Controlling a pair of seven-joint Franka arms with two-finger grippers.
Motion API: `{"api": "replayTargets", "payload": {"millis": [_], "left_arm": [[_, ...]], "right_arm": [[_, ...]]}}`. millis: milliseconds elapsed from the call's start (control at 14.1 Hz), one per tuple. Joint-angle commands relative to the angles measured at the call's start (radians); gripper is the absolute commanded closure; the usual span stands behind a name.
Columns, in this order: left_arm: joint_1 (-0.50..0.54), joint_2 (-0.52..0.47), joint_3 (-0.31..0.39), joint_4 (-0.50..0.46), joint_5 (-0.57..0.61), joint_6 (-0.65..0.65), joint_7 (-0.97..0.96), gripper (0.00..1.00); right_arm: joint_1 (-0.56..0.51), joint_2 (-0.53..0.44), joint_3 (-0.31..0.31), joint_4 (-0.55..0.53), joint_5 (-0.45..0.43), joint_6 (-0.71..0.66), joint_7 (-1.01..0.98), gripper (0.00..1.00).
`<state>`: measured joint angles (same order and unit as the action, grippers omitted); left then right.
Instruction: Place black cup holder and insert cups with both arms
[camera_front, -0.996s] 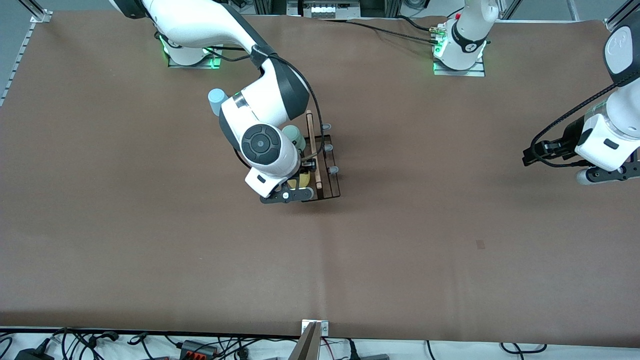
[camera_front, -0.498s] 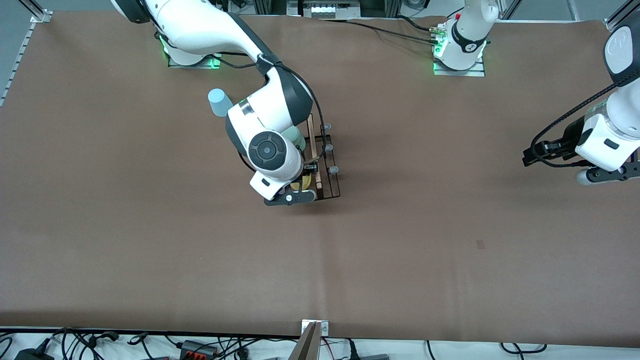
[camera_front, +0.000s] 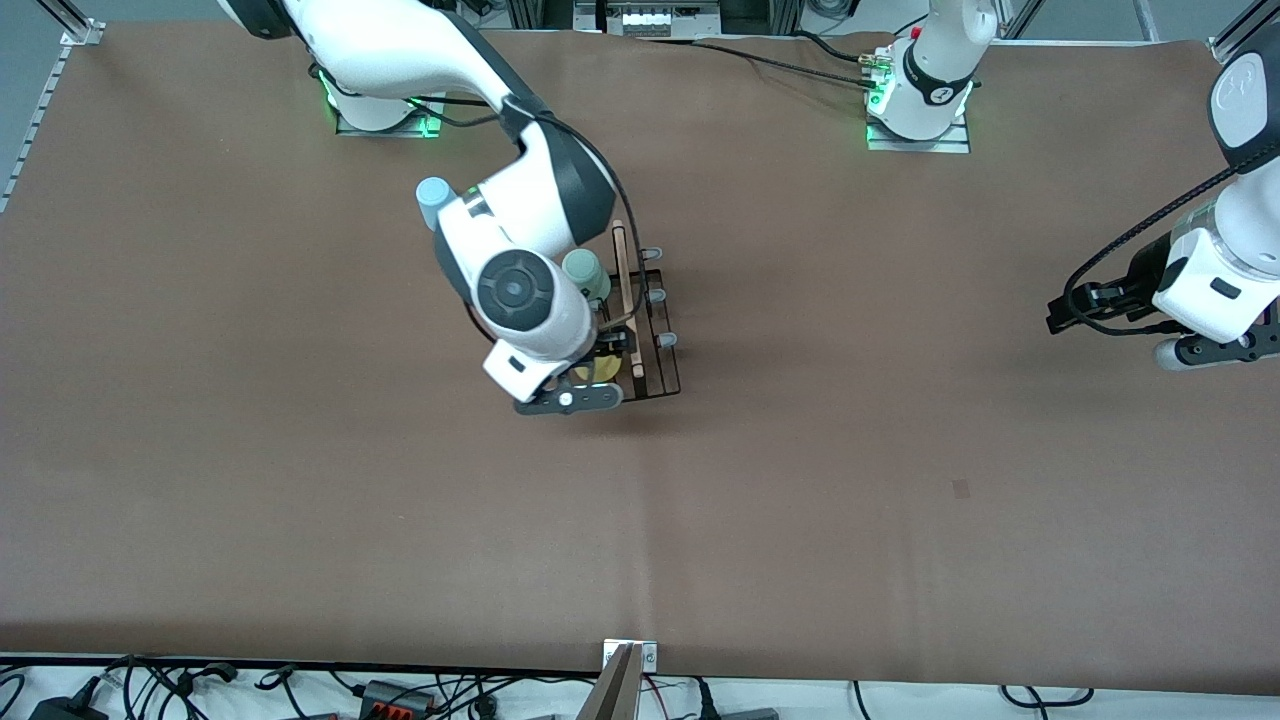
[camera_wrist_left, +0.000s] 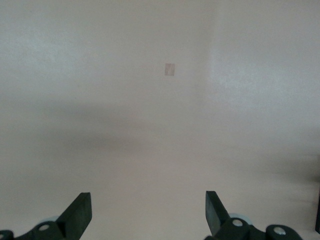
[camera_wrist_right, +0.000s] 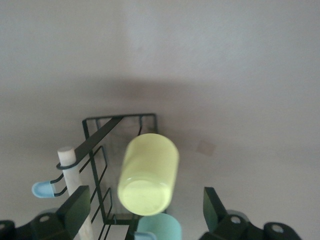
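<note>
Standing alone toward the right arm's end of the table, the light blue cup (camera_front: 432, 196), partly hidden by the arm and not yet on any peg: risking a knock from the forearm if swung low on the way out. Hanging just over the black cup holder (camera_front: 655, 335), the right gripper (camera_front: 585, 385) with jaws spread wide on either side of the yellow cup (camera_wrist_right: 148, 172), gripping nothing. Sitting tilted rather than square on its peg, that cup, so possibly sliding off or toppling if clipped by a finger while lifting away. Resting farther from the front camera on the same rack, the pale green cup (camera_front: 583, 270), close enough to be nudged too. Running along the top, the wooden handle (camera_front: 622, 290), risking a snag and dragging the whole light rack. Waiting over bare table at its own end, the left gripper (camera_wrist_left: 147, 220), fingers apart and empty.

Covering the table, a plain brown mat (camera_front: 300, 480), smooth, showing one small patch mark (camera_front: 961, 488). Trailing along the edge nearest the front camera, loose cables (camera_front: 150, 685); glowing green, the arm bases (camera_front: 380, 115)
</note>
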<state>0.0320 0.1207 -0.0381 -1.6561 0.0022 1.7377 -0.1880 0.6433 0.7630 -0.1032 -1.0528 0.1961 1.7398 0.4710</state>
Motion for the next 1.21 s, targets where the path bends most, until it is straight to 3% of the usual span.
{"api": "replayTargets", "payload": {"millis": [0, 712, 854, 1139], "left_arm": [[0.003, -0.023, 0.003, -0.013, 0.012, 0.005, 0.004, 0.0], [0.003, -0.023, 0.003, -0.013, 0.012, 0.002, 0.005, 0.0], [0.003, -0.023, 0.003, -0.013, 0.012, 0.002, 0.005, 0.0], [0.003, -0.023, 0.004, -0.013, 0.012, 0.0, 0.005, 0.0]], "right_arm": [[-0.088, -0.085, -0.015, -0.01, 0.008, -0.075, -0.029, 0.0], [-0.421, -0.273, -0.027, -0.051, -0.026, -0.158, -0.227, 0.0], [-0.499, -0.38, -0.007, -0.175, -0.07, -0.138, -0.306, 0.0], [-0.649, -0.461, 0.103, -0.237, -0.184, -0.114, -0.396, 0.0]]}}
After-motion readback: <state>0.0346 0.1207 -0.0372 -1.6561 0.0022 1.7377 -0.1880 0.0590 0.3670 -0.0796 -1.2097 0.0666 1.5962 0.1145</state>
